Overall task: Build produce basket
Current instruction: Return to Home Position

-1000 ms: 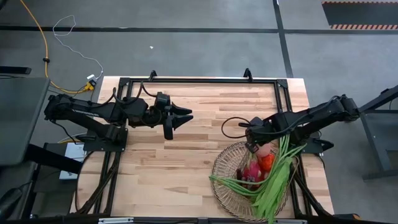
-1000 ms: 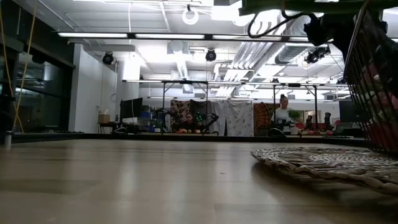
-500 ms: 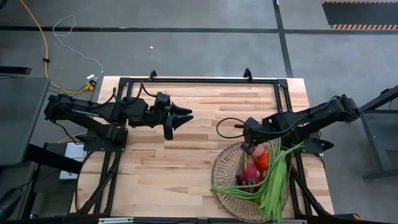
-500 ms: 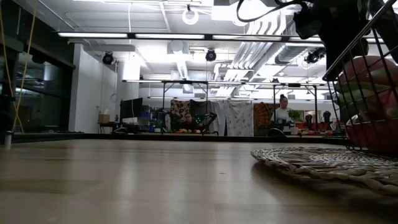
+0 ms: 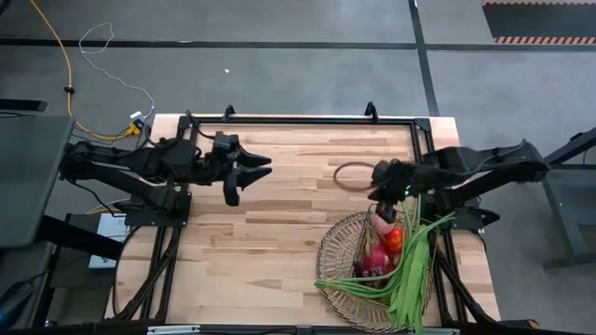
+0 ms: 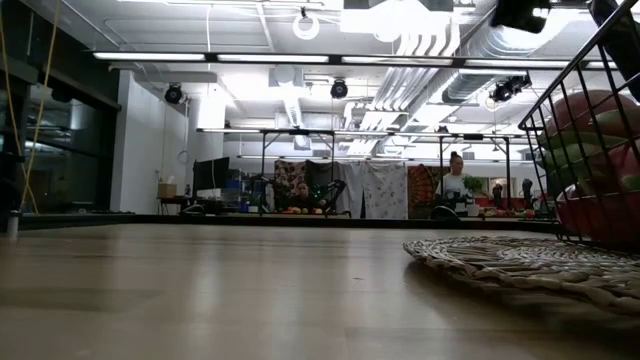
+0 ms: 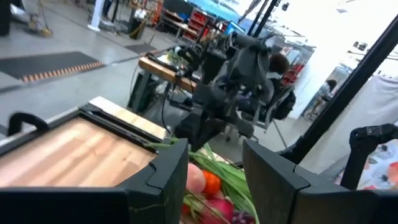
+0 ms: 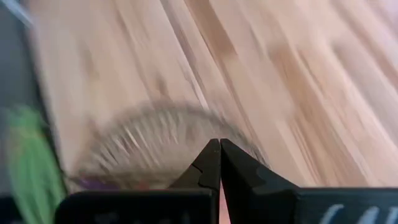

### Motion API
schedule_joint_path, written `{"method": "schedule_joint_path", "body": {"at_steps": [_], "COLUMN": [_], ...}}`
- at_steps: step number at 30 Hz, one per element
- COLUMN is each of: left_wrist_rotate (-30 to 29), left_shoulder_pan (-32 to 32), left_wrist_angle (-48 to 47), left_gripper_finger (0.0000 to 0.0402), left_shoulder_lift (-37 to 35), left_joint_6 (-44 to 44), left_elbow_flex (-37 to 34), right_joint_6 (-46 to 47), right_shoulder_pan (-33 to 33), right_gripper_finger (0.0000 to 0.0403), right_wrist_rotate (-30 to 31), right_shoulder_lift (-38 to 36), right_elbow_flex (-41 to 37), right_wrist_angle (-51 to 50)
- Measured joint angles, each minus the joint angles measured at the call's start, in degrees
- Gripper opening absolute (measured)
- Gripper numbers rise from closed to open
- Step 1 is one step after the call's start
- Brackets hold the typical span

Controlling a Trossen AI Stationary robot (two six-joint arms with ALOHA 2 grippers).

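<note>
Nearest, at 5 o'clock from the middle of the table in the high view, the basket lies flat on the wood, just where it lay half a second ago. A second ago the low view showed its wire wall at another slant.

Inside it, beans run in one thick bunch from the 6 o'clock rim to past the 1 o'clock rim. A thinner bunch crosses toward 8 o'clock and pokes over the edge. Between the bunches sit a dragon fruit, a pumpkin just at its 1 o'clock, and a peach farthest back, all close together.

Just beyond the basket's 12 o'clock rim hangs the right gripper, its fingers clenched together on nothing. Half a second ago it was low over that rim. It has since risen and drawn off toward 12 o'clock, and its dark bulk has left the top of the low view but for a corner.

At 10 o'clock from the table's middle, the left gripper has slid back toward 9 o'clock. Its fingers stay spread and empty, pointing across at the basket.

Far beyond the table, a person stands in the room.
</note>
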Motion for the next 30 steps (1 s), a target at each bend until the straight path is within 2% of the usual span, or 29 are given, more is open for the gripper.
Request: {"method": "schedule_joint_path", "body": {"at_steps": [5,11,15,20,24,30], "left_wrist_rotate": [-1.22,-1.33,-0.93,0.05,3.12,5.81], "left_shoulder_pan": [0.75,1.09,2.40,4.18,6.47,10.45], "left_wrist_angle": [-0.52,-0.96,-1.00,-1.16,-1.13,6.88], "left_gripper_finger": [0.0140,0.0140,0.0140,0.0137,0.0105,0.0011], "left_shoulder_lift": [-2.45,-3.44,-3.37,-2.74,-3.26,-5.70], "left_joint_6": [3.13,6.83,9.98,11.91,12.28,12.17], "left_elbow_flex": [-0.02,-0.02,-0.02,-0.37,-2.02,-10.32], "right_joint_6": [-8.88,-14.41,-17.67,-23.89,-24.46,-25.70], "right_shoulder_pan": [-4.21,-11.59,-16.51,-21.37,-24.60,-24.80], "right_gripper_finger": [0.0000,0.0000,0.0000,0.0000,0.0000,0.0000], "right_wrist_rotate": [-1.55,-10.41,-18.65,-26.35,-29.89,-29.88], "right_shoulder_lift": [-8.23,-17.24,-18.54,-18.11,-20.70,-25.31], "right_elbow_flex": [-6.46,-15.84,-19.25,-19.74,-19.80,-19.79], "right_wrist_angle": [16.24,32.21,42.27,45.13,45.53,45.58]}}
